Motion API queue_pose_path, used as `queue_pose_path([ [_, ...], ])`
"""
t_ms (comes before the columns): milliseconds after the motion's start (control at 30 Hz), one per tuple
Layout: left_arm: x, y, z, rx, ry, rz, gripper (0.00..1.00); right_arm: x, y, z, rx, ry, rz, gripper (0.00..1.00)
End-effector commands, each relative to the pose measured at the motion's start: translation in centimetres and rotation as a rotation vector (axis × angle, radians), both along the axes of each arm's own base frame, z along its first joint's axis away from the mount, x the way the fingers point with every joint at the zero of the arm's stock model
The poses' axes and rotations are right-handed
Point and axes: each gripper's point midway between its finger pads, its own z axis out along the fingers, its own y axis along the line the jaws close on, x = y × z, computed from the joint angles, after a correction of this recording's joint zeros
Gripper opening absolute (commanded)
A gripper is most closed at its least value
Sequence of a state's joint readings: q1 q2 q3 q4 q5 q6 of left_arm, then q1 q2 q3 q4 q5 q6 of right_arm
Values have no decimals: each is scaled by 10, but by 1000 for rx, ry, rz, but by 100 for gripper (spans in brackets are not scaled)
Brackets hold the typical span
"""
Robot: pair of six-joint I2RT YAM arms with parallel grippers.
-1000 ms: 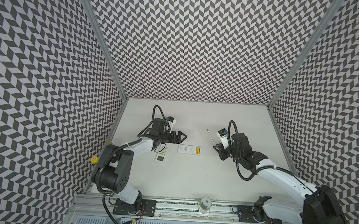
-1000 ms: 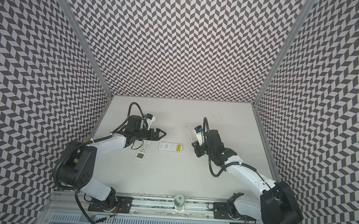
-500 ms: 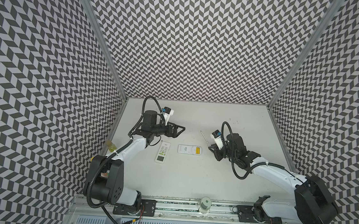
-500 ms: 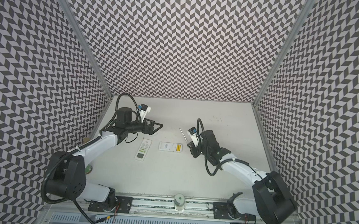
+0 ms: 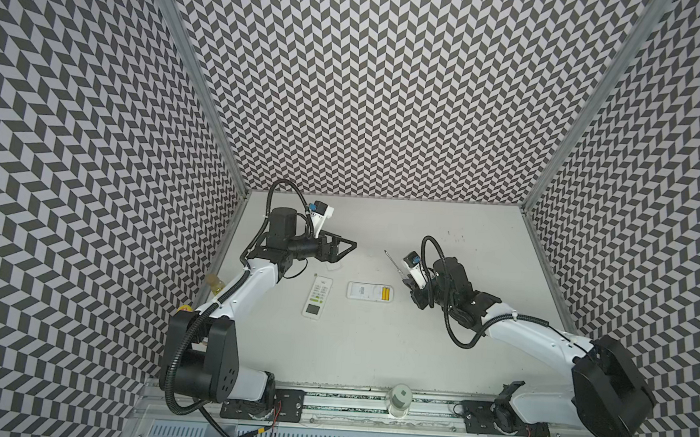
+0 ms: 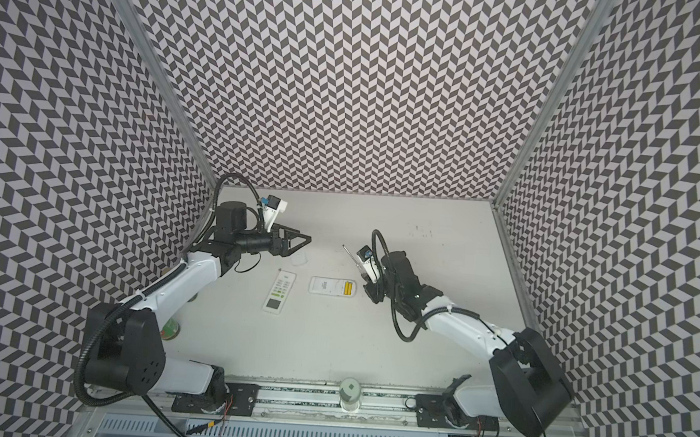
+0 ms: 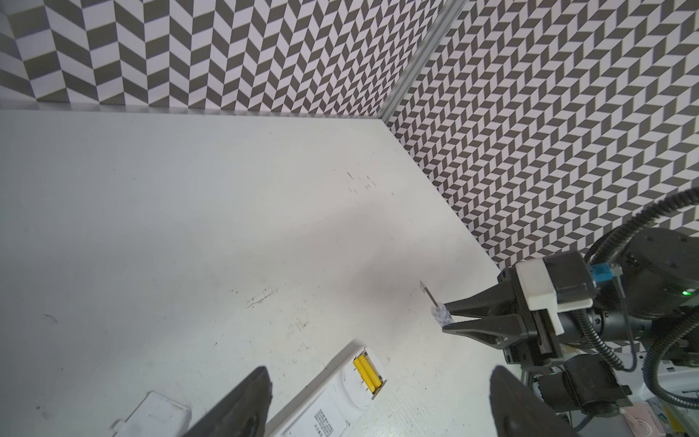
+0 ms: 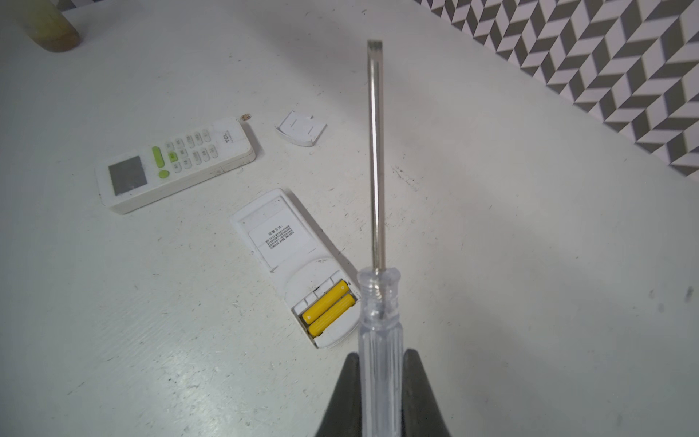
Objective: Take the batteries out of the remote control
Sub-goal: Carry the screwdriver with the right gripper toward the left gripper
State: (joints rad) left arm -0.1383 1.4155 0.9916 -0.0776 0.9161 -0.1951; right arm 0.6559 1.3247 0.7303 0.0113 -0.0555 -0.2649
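- Between the two arms, in both top views, a face-down remote (image 5: 362, 302) lies on the white tabletop (image 5: 437, 337) with its bay uncovered. Two yellow batteries (image 5: 384, 304) sit side by side in the bay, at the end nearer the right arm. A second remote (image 5: 317, 303) lies keys-up just beside it. The left pincer (image 5: 353, 244) hovers just beyond that one's far end. It looks best used to pin the light open remote before any prying.
- Left wrist view: the left pincer (image 7: 378, 372) stands wide apart and empty. The batteries (image 7: 367, 372) and the loose cover (image 7: 155, 416) lie below it. Across from it, the right pincer (image 7: 444, 317) grips a screwdriver (image 7: 438, 313).
- Right wrist view: the right pincer (image 8: 380, 382) is clamped on the screwdriver's clear, fluted plastic handle, which carries a thin steel shaft with a flat blade. My judgement is to lower the blade into the gap at one cell's end and lever gently. The batteries (image 8: 329, 308) are smooth, glossy cylinders, snug in matte white plastic, and likely to roll once freed.
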Motion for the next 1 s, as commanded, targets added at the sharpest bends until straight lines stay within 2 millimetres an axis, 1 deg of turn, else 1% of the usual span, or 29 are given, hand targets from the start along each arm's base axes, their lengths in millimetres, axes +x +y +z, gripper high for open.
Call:
queue_pose_path([
  [0,-9,-7,11,-71,48,-73,89,10,-4,35,-24,-188,-17,5],
  [67,-12,-9,12,-97,68,-98,88,10,-5,35,-52,-220,-22,5],
  [200,-17,-13,13,-123,69,-122,87,9,-5,29,-113,-253,-33,5],
  [300,-16,-15,6,-118,81,-125,86,8,-4,28,-150,-276,-39,5],
  [467,-24,-35,-13,-98,114,-165,86,3,1,33,-149,-313,-25,5],
  [533,-25,-41,-17,-100,145,-165,85,1,3,35,-155,-334,-18,5],
  [700,-30,-50,-16,-118,157,-194,79,-3,9,39,-165,-354,4,5],
  [800,-31,-54,-18,-114,152,-202,77,-5,11,39,-184,-369,15,5],
  [900,-36,-61,-16,-120,169,-227,75,-7,12,39,-207,-388,4,5],
  [967,-39,-64,-17,-125,182,-236,72,-9,12,38,-240,-414,-8,5],
])
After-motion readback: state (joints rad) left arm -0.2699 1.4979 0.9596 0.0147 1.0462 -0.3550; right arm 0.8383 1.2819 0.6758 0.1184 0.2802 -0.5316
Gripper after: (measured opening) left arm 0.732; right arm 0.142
